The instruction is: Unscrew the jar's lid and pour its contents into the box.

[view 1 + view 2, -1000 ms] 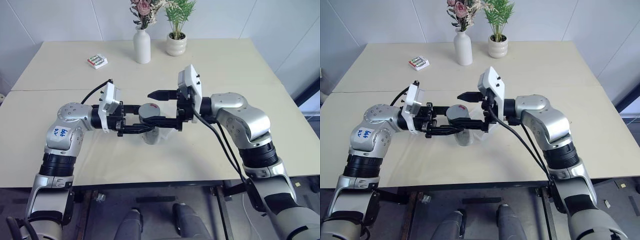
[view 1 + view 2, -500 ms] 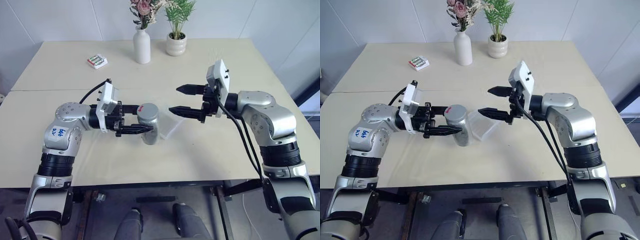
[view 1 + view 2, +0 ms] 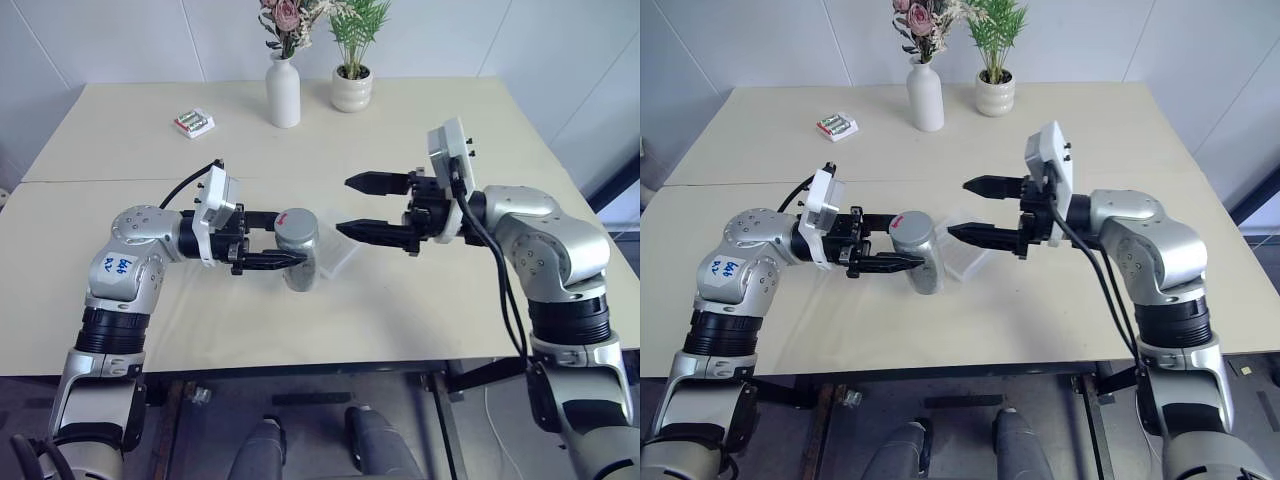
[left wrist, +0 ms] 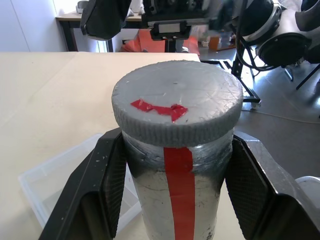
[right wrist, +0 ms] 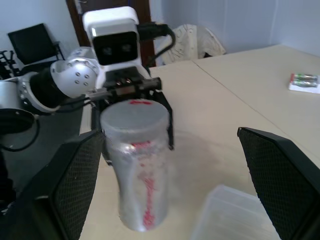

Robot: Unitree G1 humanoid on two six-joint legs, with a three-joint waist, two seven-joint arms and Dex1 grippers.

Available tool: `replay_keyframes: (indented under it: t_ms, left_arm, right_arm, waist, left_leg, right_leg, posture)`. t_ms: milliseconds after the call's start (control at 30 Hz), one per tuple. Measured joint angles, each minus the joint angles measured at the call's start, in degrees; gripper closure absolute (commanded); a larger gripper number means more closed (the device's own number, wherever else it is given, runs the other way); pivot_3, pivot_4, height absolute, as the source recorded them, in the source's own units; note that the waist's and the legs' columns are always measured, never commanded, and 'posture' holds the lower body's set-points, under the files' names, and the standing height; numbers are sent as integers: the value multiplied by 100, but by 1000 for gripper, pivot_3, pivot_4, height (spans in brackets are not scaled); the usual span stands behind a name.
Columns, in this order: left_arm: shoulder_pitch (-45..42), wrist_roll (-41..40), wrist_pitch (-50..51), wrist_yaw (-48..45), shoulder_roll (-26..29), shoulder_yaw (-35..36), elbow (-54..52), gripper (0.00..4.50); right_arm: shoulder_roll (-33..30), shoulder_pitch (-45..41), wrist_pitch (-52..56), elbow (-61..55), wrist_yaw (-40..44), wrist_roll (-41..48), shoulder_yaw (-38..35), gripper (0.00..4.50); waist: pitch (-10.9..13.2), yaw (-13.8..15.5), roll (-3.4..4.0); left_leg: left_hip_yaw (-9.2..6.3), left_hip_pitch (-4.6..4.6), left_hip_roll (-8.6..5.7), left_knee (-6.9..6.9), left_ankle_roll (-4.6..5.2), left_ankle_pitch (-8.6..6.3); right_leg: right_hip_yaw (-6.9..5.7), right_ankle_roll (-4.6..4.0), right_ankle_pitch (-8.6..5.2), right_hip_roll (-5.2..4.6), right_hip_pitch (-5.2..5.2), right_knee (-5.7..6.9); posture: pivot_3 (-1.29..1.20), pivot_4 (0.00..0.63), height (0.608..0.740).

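Cream and broad, the surface (image 3: 420, 130) has the jar (image 3: 299, 262) held up over its front middle, silver-grey lid (image 3: 296, 224) on, the left end effector (image 3: 296, 240) clenched around the jar just under the lid. Below and just beside the jar lies the clear box (image 3: 338, 258), and the right end effector (image 3: 347, 206) hangs spread wide, apart from the lid. Far back stand a white vase (image 3: 283, 92), a potted plant (image 3: 353, 85) and a battery pack (image 3: 194, 122), against pale walls.

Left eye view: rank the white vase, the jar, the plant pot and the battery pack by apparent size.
1. White vase
2. Jar, though it sits nearer the camera, so this order is unsure
3. Plant pot
4. Battery pack
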Motion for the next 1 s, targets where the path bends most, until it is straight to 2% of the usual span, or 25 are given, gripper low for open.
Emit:
replay_keyframes:
  t_ms: [233,567,1000]
  left_arm:
    - [7,0,15,1,0,-2,-22,2040]
    - [16,-3,56,11,0,-2,-81,2040]
    - [57,-8,83,77,0,2,-148,2040]
  right_arm:
    - [541,-355,-19,5,-356,-315,546,25]
    - [872,-427,-197,298,-494,-742,898,25]
    - [926,-435,-267,389,-480,-907,924,25]
  waist:
    - [0,3,0]
    - [0,-9,0]
    - [0,-5,0]
  left_leg:
    - [-2,-1,0,-4,0,0]
    - [-2,-1,1,-5,0,0]
    - [-2,-1,-1,-4,0,0]
  right_leg:
    - [-2,0,0,-2,-2,-2]
    - [-2,-1,0,0,-4,0]
    - [-2,-1,0,-3,-4,-1]
  posture:
    - [0,150,740]
    - [0,150,740]
    - [0,150,740]
